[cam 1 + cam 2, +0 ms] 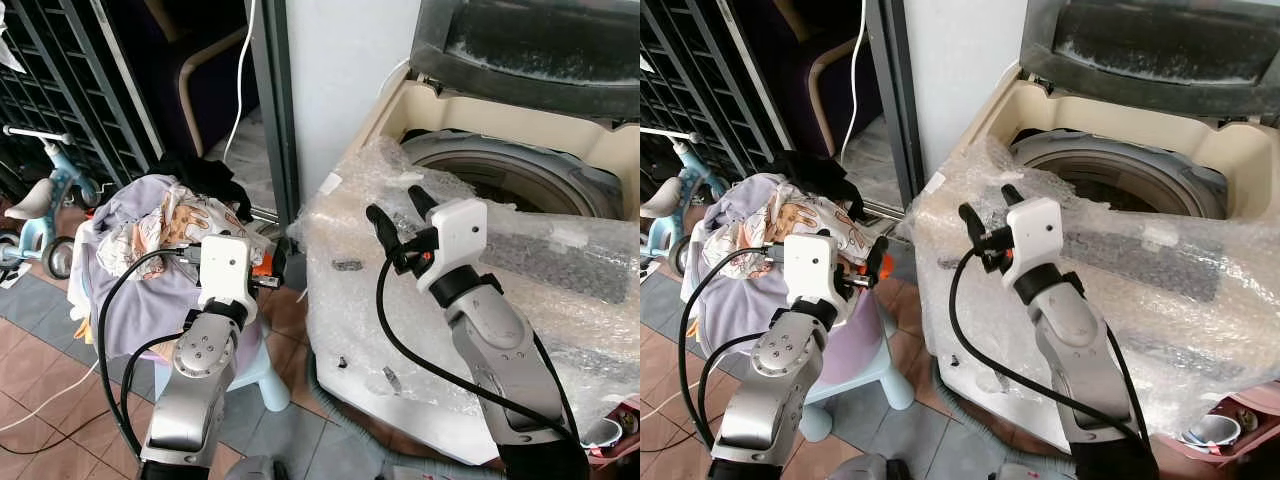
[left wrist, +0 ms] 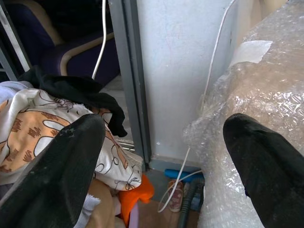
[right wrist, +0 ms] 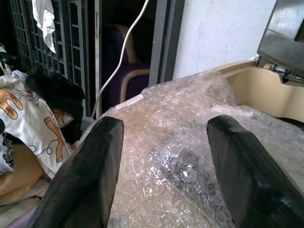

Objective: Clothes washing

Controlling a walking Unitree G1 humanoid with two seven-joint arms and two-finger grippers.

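Head view: clothes pile sits on a stool beside the washer, lid up. My left gripper is by the pile, right gripper over the bubble wrap.
Wrist views: both jaws apart, empty. Reach left, grab deep.

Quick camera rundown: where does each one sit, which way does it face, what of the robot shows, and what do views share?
Left eye, head: forward and down at the laundry pile and open washing machine; both arms show, left gripper, right gripper.
Right eye, head: same scene, shifted sideways.
Left wrist: along its open fingers at the wall, pile and bubble wrap.
Right wrist: along its open fingers over the wrap toward the machine.
Shared: pile and wrap appear in all four.
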